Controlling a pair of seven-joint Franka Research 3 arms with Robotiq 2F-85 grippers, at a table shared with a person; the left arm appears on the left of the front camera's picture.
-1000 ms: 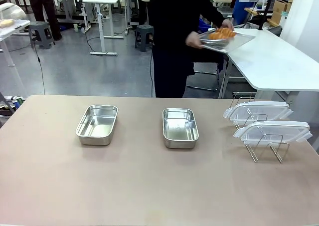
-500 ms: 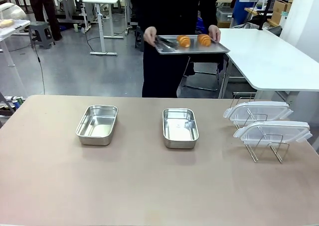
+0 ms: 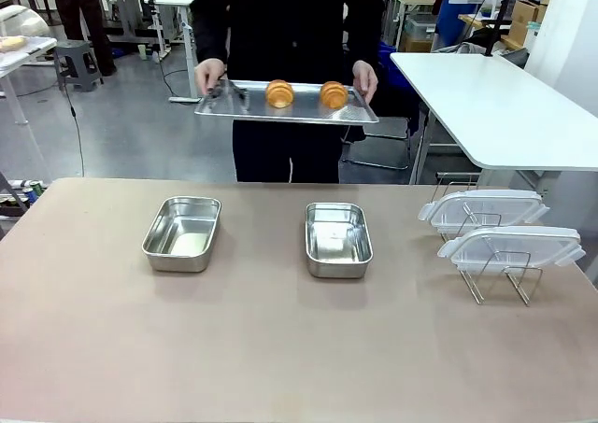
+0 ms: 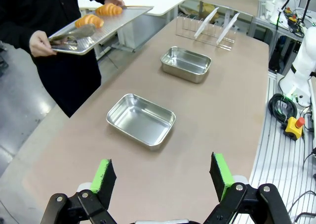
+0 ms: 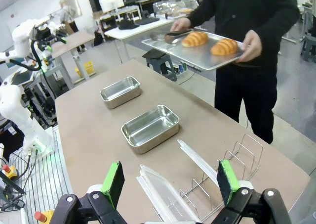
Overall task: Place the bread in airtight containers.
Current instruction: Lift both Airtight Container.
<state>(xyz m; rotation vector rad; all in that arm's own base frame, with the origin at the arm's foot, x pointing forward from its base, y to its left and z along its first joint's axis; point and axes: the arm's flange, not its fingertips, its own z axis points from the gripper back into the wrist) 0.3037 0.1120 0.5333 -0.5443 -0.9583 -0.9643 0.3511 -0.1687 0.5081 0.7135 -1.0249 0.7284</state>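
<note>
Fingers (image 4: 103, 177) spread wide on my left gripper (image 4: 163, 174), green pads well apart, nothing between them, hovering over the near side of the table (image 3: 280, 358). Same story on my right gripper (image 5: 170, 180): jaws fully apart, holding nothing, hanging above the table's right end.

Now the bread: two croissants (image 3: 279, 93) (image 3: 334, 95) sit side by side on a flat metal tray (image 3: 290, 116). A person (image 3: 290, 21) in dark clothes holds that tray level in the air, just beyond the table's far edge. One hand (image 3: 209, 73) grips the tray's end toward the table's left, the other hand (image 3: 364, 79) the end toward its right. Tongs (image 3: 224, 91) lie on the tray too, near that first hand.

Down on the table, two steel tubs, both bare inside. The left tub (image 3: 182, 233) sits on the table's left half, and the right tub (image 3: 337, 240) about at its middle, the two well apart. Neither touches a croissant.

Over at the table's right end, a wire rack (image 3: 495, 283) carries two clear lids (image 3: 481, 210) (image 3: 511, 246), one behind the other, standing between its prongs. From my right wrist view they lean in the rack just ahead of my pads.
</note>
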